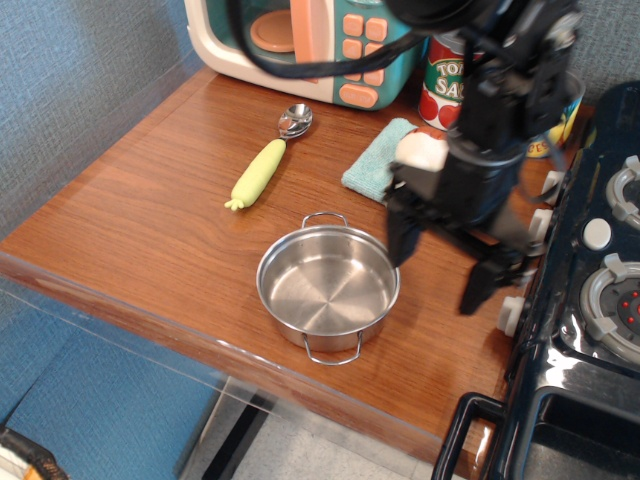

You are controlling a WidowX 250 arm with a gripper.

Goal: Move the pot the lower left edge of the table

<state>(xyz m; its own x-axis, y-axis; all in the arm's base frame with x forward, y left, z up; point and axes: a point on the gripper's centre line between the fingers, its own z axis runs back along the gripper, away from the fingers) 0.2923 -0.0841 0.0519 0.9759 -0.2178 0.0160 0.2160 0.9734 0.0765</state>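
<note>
The shiny steel pot (327, 290) with two wire loop handles stands on the reddish-brown table (150, 230), near its front edge. My gripper (440, 268) is open, its two black fingers spread wide. It hangs just right of the pot, with the left finger (403, 238) close to the pot's right rim. I cannot tell whether that finger touches the rim. The pot is empty.
A metal spoon with a yellow-green handle lies left of centre. A teal cloth (375, 160) with a toy mushroom (420, 150), a sauce can (448, 80) and a toy microwave (300, 40) stand at the back. The dark toy stove (590, 300) fills the right.
</note>
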